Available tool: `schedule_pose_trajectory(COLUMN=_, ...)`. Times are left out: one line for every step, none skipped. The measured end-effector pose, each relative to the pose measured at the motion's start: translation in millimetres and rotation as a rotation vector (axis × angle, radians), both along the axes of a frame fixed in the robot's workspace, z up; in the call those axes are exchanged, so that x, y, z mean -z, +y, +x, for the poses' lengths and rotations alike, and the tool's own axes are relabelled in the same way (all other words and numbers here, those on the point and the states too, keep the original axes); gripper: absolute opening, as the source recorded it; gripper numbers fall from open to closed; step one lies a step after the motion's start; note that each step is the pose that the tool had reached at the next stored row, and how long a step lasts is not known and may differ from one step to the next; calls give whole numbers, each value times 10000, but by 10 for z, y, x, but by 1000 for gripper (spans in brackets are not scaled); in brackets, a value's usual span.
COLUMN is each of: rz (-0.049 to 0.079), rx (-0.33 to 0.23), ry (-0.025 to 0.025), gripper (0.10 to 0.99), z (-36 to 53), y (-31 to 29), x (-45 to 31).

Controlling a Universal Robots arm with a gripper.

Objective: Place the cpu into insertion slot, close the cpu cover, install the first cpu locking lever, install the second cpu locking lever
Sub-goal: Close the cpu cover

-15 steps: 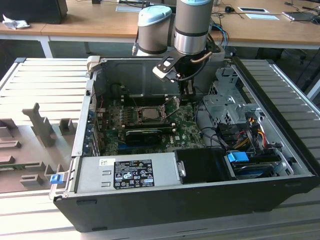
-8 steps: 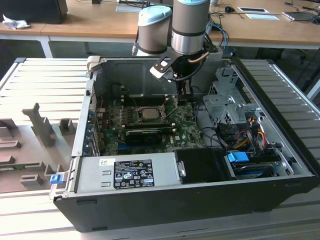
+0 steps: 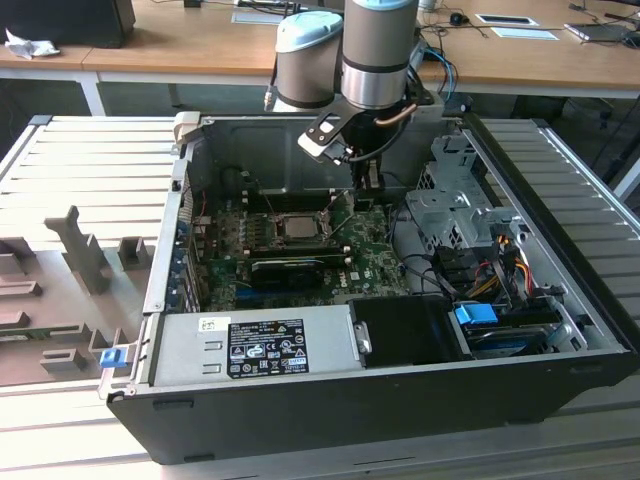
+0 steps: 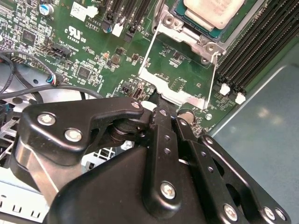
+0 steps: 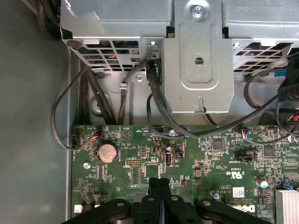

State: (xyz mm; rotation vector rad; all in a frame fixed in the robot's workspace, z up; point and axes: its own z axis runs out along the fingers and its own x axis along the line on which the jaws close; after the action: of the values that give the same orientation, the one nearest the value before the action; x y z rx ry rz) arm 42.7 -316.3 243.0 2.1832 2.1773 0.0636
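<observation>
Right up close in both wrist views is your gripper (image 4: 156,99). It is black, and its two fingers (image 5: 154,191) are pressed flat together. Its tip is right at the near edge of the cpu cover (image 4: 173,91), a thin shiny frame with a square hole. The cover is swung open, off the slot. Past it the cpu (image 4: 212,10), a small pale square, sits in the insertion slot (image 4: 196,35), which has a shiny rim.

Now look across the exterior view. At the exterior view's left lies a grey tray (image 3: 60,290). Next is the black case (image 3: 350,410), with a grey power box (image 3: 255,345) low in the frame. The cpu is mid-frame on the green board (image 3: 375,265), and your gripper is just right of it. Last comes a metal cage (image 3: 450,205).
</observation>
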Motion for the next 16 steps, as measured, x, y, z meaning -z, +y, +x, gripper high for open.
schedule_pose_trajectory(rz=-1, rx=0, ry=0, gripper=106, z=-3, y=0, x=0)
schedule_pose_trajectory(rz=-1, rx=1, ry=0, gripper=106, z=-6, y=0, x=0)
schedule_pose_trajectory(rz=-1, rx=1, ry=0, gripper=106, z=-9, y=0, x=0)
schedule_pose_trajectory(rz=0, rx=1, ry=-1, gripper=106, z=-11, y=0, x=0)
schedule_pose_trajectory(rz=-1, rx=1, ry=0, gripper=106, z=-13, y=0, x=0)
schedule_pose_trajectory(rz=0, rx=1, ry=0, gripper=106, z=-16, y=0, x=0)
schedule_pose_trajectory(rz=-1, rx=0, ry=0, gripper=106, z=-18, y=0, x=0)
schedule_pose_trajectory(rz=0, rx=0, ry=0, gripper=106, z=-20, y=0, x=0)
schedule_pose_trajectory(rz=-1, rx=1, ry=0, gripper=106, z=-22, y=0, x=0)
schedule_pose_trajectory(rz=-1, rx=1, ry=0, gripper=106, z=-23, y=0, x=0)
schedule_pose_trajectory(rz=-1, rx=0, ry=0, gripper=106, z=-25, y=0, x=0)
schedule_pose_trajectory(rz=0, rx=1, ry=0, gripper=106, z=-27, y=0, x=0)
schedule_pose_trajectory(rz=0, rx=1, ry=0, gripper=106, z=-31, y=0, x=0)
schedule_pose_trajectory(rz=0, rx=1, ry=0, gripper=106, z=-32, y=0, x=0)
schedule_pose_trajectory(rz=-1, rx=1, ry=0, gripper=106, z=-34, y=0, x=0)
schedule_pose_trajectory(rz=0, rx=1, ry=0, gripper=106, z=-39, y=0, x=0)
